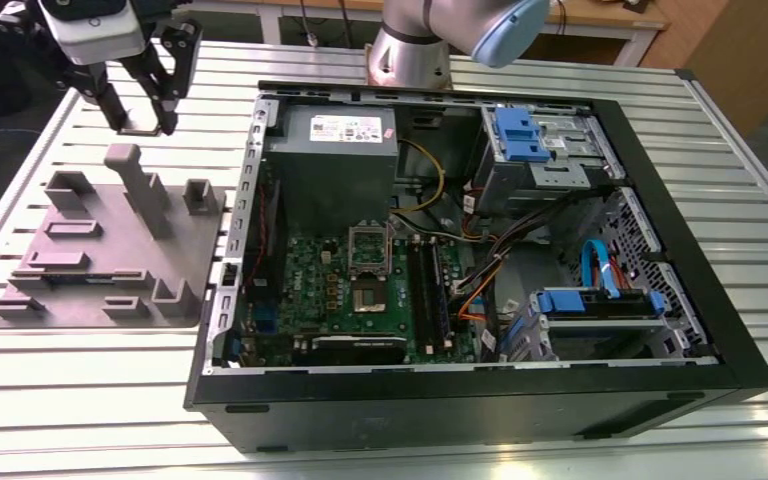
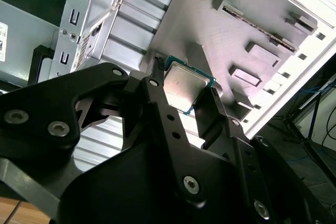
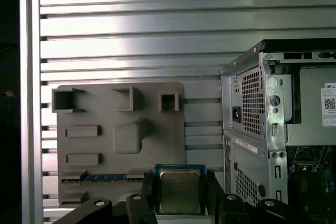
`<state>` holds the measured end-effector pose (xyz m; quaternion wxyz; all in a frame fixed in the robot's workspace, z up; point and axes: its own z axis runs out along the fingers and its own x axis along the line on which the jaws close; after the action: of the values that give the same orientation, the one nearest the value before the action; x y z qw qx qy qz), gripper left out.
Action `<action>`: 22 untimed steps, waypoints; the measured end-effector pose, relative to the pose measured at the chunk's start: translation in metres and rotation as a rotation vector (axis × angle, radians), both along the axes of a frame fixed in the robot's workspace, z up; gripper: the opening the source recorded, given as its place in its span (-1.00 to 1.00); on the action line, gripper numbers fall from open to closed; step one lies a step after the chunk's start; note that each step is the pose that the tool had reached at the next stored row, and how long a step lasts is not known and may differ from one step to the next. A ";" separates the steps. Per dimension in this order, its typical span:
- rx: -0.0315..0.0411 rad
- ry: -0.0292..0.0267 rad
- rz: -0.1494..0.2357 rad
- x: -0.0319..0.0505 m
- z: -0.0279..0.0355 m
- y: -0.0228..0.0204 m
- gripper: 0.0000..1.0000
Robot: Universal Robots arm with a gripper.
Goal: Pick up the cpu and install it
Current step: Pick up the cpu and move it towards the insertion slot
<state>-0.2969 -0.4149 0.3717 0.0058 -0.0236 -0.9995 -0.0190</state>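
Observation:
The cpu [image 2: 185, 85] [image 3: 180, 191], a small square chip with a shiny metal top and a green-blue rim, sits between the black fingers of my gripper [image 2: 186, 86] [image 3: 180, 186] in both wrist views. The gripper is shut on it by two opposite edges. In the exterior view the gripper [image 1: 144, 125] hangs above the far end of the grey holder plate [image 1: 104, 250], to the exterior view's left of the open computer case [image 1: 491, 400]. The motherboard [image 1: 357, 300] lies flat inside the case, with its socket [image 1: 365, 295] near the middle.
The holder plate [image 3: 121, 140] carries raised blocks, a tall post [image 1: 137, 185] and a blue memory stick [image 3: 102, 178]. The grey power supply [image 1: 335, 140] fills the case's far corner. Drive bays with blue latches [image 1: 531, 135] and loose cables [image 1: 491, 270] fill the case's other side.

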 end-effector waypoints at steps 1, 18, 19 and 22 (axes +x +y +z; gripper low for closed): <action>0.0000 0.0000 0.000 0.0003 0.0000 0.0000 -0.05; 0.0000 0.0000 0.000 0.0054 0.0000 0.0000 -0.05; 0.0000 0.0000 0.000 0.0059 0.0000 0.0000 -0.05; 0.0000 0.0000 0.000 0.0080 0.0000 0.0000 -0.05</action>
<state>-0.2890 -0.4149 0.3717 0.0058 -0.0236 -0.9995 -0.0190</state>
